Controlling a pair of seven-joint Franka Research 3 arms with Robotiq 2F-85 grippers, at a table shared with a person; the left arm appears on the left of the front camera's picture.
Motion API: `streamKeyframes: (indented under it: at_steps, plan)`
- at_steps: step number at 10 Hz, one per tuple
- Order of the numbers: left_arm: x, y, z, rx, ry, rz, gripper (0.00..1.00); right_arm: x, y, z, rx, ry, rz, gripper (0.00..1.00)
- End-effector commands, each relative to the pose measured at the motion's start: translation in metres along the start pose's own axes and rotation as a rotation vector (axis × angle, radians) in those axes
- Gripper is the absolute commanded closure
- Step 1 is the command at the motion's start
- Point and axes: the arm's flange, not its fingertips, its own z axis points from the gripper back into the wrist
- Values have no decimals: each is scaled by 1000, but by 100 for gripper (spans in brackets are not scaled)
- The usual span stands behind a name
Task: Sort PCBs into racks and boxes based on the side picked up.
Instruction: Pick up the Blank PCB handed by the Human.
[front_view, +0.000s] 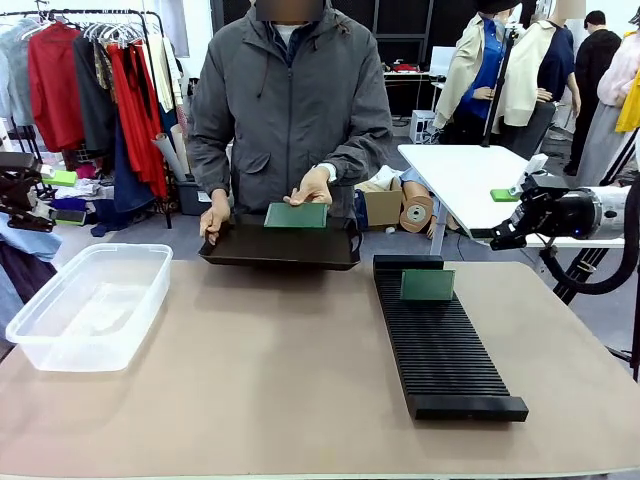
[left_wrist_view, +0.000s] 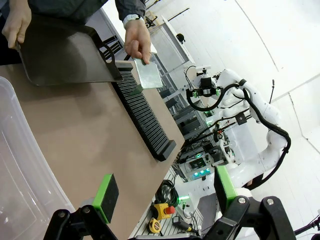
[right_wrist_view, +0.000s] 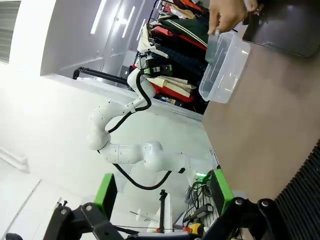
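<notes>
While both pairs of jaws apart, tan table (front_view: 290, 400) with tub (front_view: 45, 345) and rack (front_view: 445, 350), clothes rail (front_view: 95, 13) behind.

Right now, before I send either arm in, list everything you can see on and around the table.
PCBs: two, green; one upright in the rack's far slots, the other held over the tray.
rack: one, black, table's right half.
box: one, clear, table's left side.
tray: one, dark, far edge.
table: one, tan.
person's hands: two; one on the tray's rim, the other holding a PCB.
left gripper: open, holding nothing.
right gripper: open, holding nothing.
</notes>
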Motion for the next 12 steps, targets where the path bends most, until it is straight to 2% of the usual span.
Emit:
streamKeyframes:
  at_steps: [1, 12]
  plan:
    - [0, -3, 1, -7, -4, 9, 0, 0, 1, 0, 3, 3, 3, 0]
    - [0, -3, 1, -7, -4, 9, 0, 0, 1, 0, 3, 3, 3, 0]
